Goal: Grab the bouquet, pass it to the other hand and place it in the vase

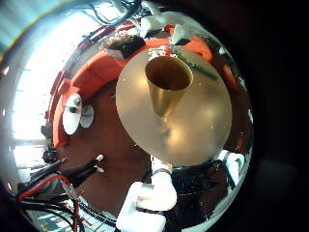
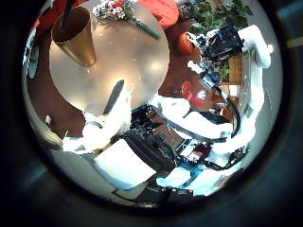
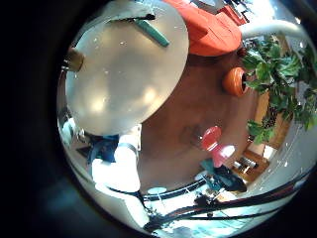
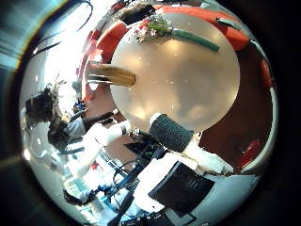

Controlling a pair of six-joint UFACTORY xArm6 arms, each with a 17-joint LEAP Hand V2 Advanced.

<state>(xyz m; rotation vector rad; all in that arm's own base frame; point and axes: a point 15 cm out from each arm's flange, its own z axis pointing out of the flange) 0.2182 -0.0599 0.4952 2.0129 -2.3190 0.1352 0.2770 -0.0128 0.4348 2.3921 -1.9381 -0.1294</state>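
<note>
The bouquet [image 4: 167,30] lies flat on the round table [image 4: 179,85], flowers at one end and a long wrapped stem at the other. It also shows in the left thumb side palm view [image 2: 128,13], and its stem shows in the right little finger side palm view [image 3: 153,30]. The cone-shaped vase [image 1: 170,79] stands upright on the table, close under my left hand [image 1: 150,198]; it also shows in the right thumb side palm view [image 4: 113,74]. My left hand's fingers [image 2: 106,115] are relaxed and hold nothing. My right hand [image 4: 179,134] hovers over the table edge, fingers straight, away from the bouquet.
A low sofa [image 1: 92,72] curves behind the table. A potted plant [image 3: 282,79] and a round pot [image 3: 235,81] stand on the floor beyond it. A small stool [image 3: 211,137] stands near the robot's side.
</note>
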